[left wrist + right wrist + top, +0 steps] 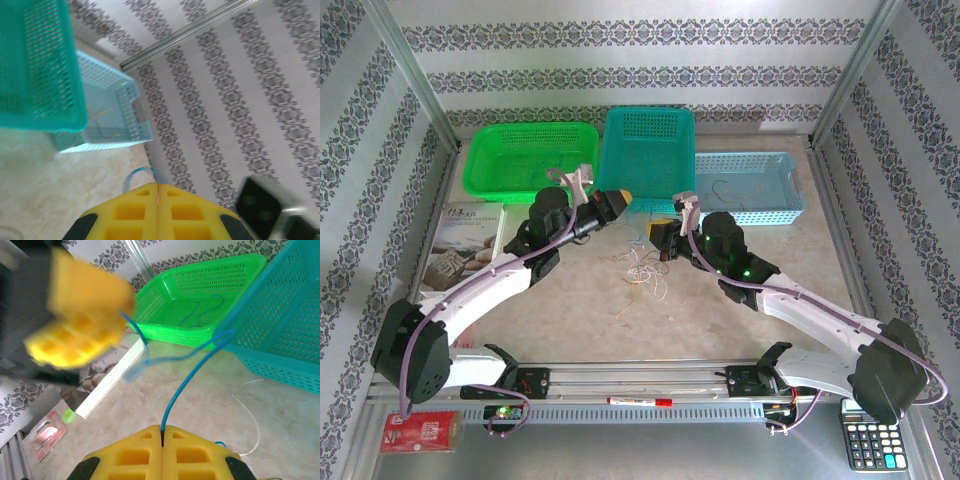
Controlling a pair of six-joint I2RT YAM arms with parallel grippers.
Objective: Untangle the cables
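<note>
Blue cable (164, 417), ends hidden, is pinched by blurred left fingers (80, 335) and right fingers (190, 455) alike.

The top camera looked down from behind the arms (500, 280) over the table (720, 320), while the wrist cameras sat low and close (left toward that frame's upper right, right toward its upper left), all three sharing the teal basket (648, 140).

Table (720, 330) clutter: 3 baskets + misc.
Far side, L to R: green basket (470, 172), teal basket (620, 192), lt-blue basket (770, 214). Booklet (460, 250) at L. Near edge: red packet (420, 432), marker (640, 401), calculator (872, 445).
</note>
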